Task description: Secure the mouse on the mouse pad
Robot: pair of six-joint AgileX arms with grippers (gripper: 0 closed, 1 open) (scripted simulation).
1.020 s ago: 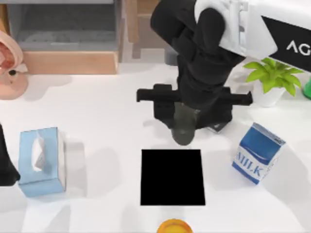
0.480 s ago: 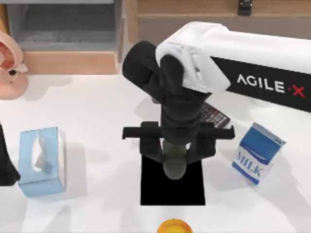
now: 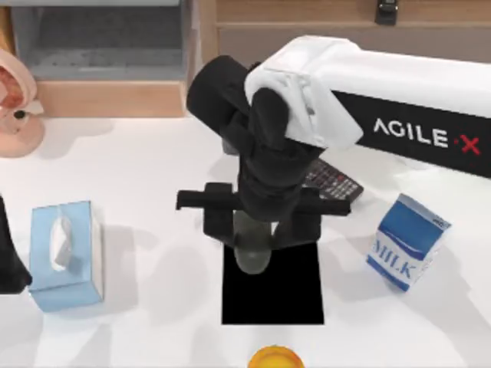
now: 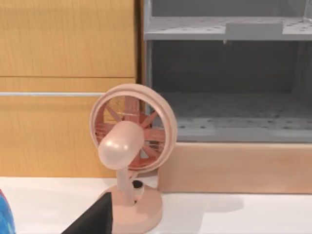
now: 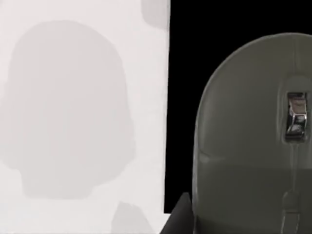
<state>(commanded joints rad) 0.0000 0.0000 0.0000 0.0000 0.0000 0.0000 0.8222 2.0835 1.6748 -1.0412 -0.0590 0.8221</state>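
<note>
My right gripper (image 3: pixel 258 232) hangs over the far left part of the black mouse pad (image 3: pixel 288 295) and is shut on the dark grey mouse (image 3: pixel 252 254). The mouse points toward the table's front edge, its nose over the pad. In the right wrist view the mouse (image 5: pixel 251 141) lies against the black pad (image 5: pixel 192 53), close to the pad's edge with white table beside it. I cannot tell whether the mouse touches the pad. My left arm (image 3: pixel 9 257) stays parked at the table's left edge.
A blue tissue box (image 3: pixel 65 253) stands at the left and a milk carton (image 3: pixel 406 241) at the right of the pad. A black keypad device (image 3: pixel 336 184) lies behind the pad. A pink fan (image 4: pixel 129 146) and shelves stand at the back. An orange object (image 3: pixel 274 357) sits at the front edge.
My right arm carried the mouse from behind the pad forward over its far edge, then shifted a little to the left. The left arm has not moved.
</note>
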